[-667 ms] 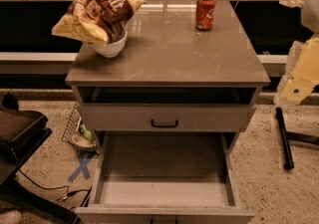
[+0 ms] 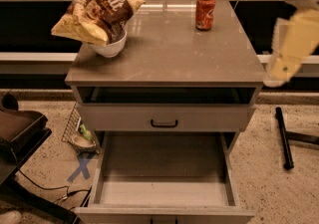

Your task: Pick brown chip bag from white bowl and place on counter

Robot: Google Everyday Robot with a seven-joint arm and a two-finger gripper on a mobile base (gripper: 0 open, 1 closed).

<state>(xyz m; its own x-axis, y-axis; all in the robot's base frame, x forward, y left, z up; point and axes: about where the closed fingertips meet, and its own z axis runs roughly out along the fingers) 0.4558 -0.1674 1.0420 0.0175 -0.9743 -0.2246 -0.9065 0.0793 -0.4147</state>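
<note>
The brown chip bag [image 2: 94, 14] lies tilted on top of the white bowl [image 2: 112, 49] at the far left corner of the counter [image 2: 174, 54]. The bag is wider than the bowl and hides most of it. My arm is a blurred cream shape at the right edge, beside and above the counter's right side. The gripper [image 2: 275, 79] is at its lower end, well apart from the bag and bowl.
A red soda can [image 2: 205, 11] stands upright at the far right of the counter. The cabinet's bottom drawer [image 2: 162, 173] is pulled wide open toward me. A black seat [image 2: 20, 128] is at the left, and a black bar [image 2: 284, 138] lies on the floor at the right.
The arm at the right has moved up and slightly left. The bag, bowl and can have not moved.
</note>
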